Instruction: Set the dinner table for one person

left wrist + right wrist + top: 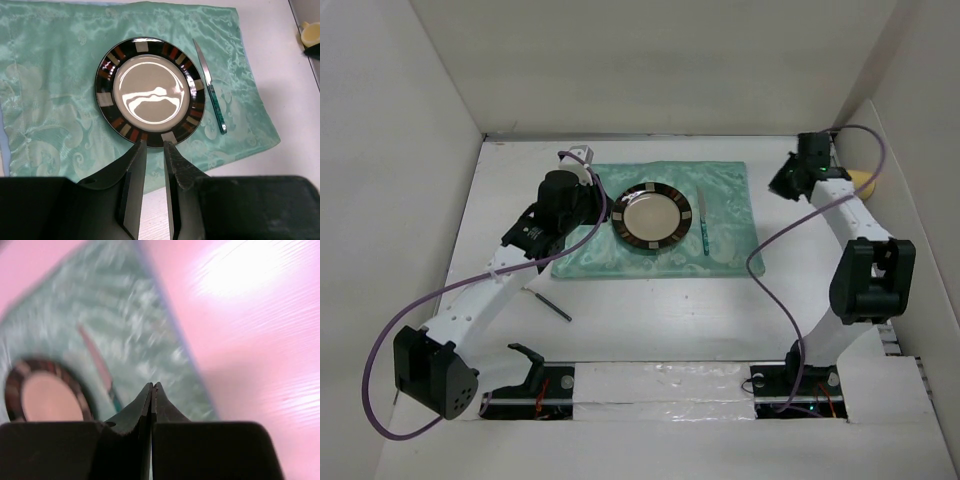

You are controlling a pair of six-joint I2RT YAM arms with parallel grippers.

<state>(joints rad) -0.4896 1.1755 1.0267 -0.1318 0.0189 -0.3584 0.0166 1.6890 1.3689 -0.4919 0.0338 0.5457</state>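
The white dinner table [650,310] carries a mint-green placemat [660,215]. A plate [653,217] with a dark patterned rim lies on the mat, and a teal-handled knife [704,222] lies just right of it. My left gripper [598,212] hovers at the plate's left edge. In the left wrist view its jaws stand a narrow gap apart and empty [154,144], tips over the rim of the plate [150,92], with the knife [212,95] to the right. My right gripper [783,187] is raised at the back right and shut empty [154,386]. Its view is blurred.
A thin dark utensil [548,300] lies on the table left of centre, near the left arm. A yellow cup-like object [865,182] sits at the back right behind the right arm; it also shows in the left wrist view [311,34]. White walls enclose the table.
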